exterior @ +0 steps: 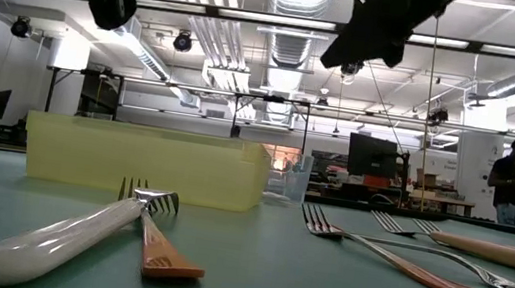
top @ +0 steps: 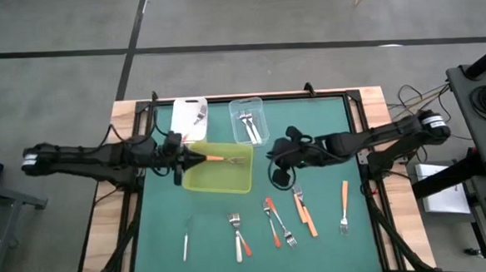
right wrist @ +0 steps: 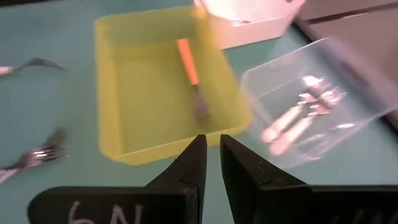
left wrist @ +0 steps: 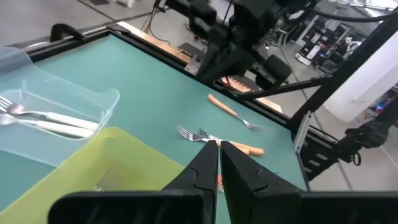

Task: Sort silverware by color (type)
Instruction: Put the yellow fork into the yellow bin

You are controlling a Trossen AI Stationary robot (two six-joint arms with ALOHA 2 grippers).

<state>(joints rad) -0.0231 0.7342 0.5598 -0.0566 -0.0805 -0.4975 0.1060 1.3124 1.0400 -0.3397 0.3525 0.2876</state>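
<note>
My left gripper (top: 201,159) is closed on nothing, tip over the far-left part of the yellow-green tray (top: 197,181). One orange-handled fork (top: 226,159) lies inside the tray, just ahead of that tip. My right gripper (top: 275,156) hangs just past the tray's right edge, fingers nearly together, empty. White-handled forks (top: 249,124) are in the clear tub (top: 235,108) by the table's far edge. The loose silverware (top: 277,221) lies scattered along the near edge.
</note>
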